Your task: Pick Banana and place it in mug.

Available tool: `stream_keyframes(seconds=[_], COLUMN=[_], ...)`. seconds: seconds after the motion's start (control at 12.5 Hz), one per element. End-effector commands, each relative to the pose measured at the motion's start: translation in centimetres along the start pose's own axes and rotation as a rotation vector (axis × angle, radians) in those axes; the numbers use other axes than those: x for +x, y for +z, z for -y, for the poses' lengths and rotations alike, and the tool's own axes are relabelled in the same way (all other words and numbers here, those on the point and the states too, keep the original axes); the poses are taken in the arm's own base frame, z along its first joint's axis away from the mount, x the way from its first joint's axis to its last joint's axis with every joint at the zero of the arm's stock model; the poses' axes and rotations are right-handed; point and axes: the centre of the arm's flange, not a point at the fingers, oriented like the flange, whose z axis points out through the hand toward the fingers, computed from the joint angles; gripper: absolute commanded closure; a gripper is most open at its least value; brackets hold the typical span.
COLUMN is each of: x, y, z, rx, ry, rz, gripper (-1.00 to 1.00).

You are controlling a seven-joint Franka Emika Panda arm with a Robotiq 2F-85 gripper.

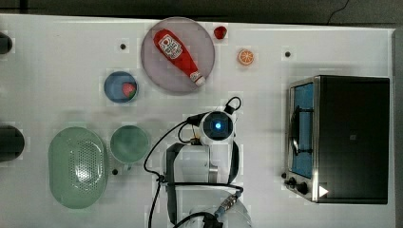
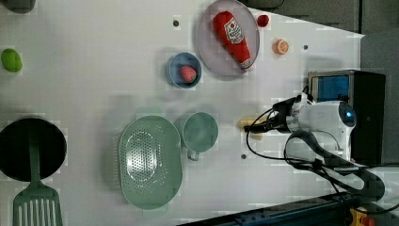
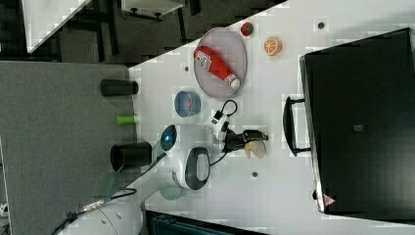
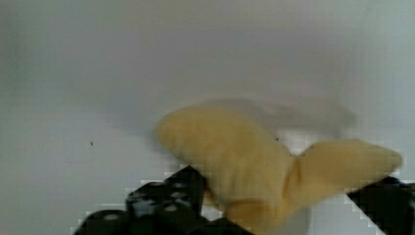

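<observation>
The banana (image 4: 244,161) is a soft yellow toy lying on the white table (image 2: 94,84), also seen in the left view (image 2: 248,128) and the right view (image 3: 256,149). My gripper (image 4: 288,188) is down over it with the jaws wide, one black finger (image 4: 171,193) against its side and the other finger (image 4: 386,196) by its tip. In the left view the gripper (image 2: 258,126) reaches the banana from the left view's right. The pale green mug (image 2: 200,132) stands upright and empty a short way to the left view's left of the banana, and shows in the top view (image 1: 129,144) too.
A green perforated colander (image 1: 77,167) sits beside the mug. A blue cup (image 1: 120,86) holds a strawberry. A grey plate (image 1: 157,71) carries a ketchup bottle (image 1: 178,53). A toaster oven (image 1: 340,137) stands at the top view's right. An orange slice (image 1: 245,57) lies near the far edge.
</observation>
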Motion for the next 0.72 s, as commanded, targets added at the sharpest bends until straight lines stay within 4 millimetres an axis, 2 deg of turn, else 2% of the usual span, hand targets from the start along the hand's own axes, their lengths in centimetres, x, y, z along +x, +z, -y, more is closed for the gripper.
stream_keyframes(seconds=[0.08, 0.24, 0.32, 0.48, 0.56, 0.72], x=[0.8, 1.0, 1.1, 1.0, 0.9, 0.2], y=[-1.9, -2.7, -3.4, -5.6, -7.4, -12.3], z=[-1.0, -1.0, -1.1, -1.5, -1.8, -2.4], rx=[-0.008, -0.012, -0.015, -0.020, -0.022, -0.018], ry=[-0.004, -0.004, -0.002, 0.005, 0.011, 0.027], rz=[-0.048, -0.064, -0.072, -0.090, -0.099, -0.099], gripper=[-0.18, 0.25, 0.37, 0.37, 0.37, 0.37])
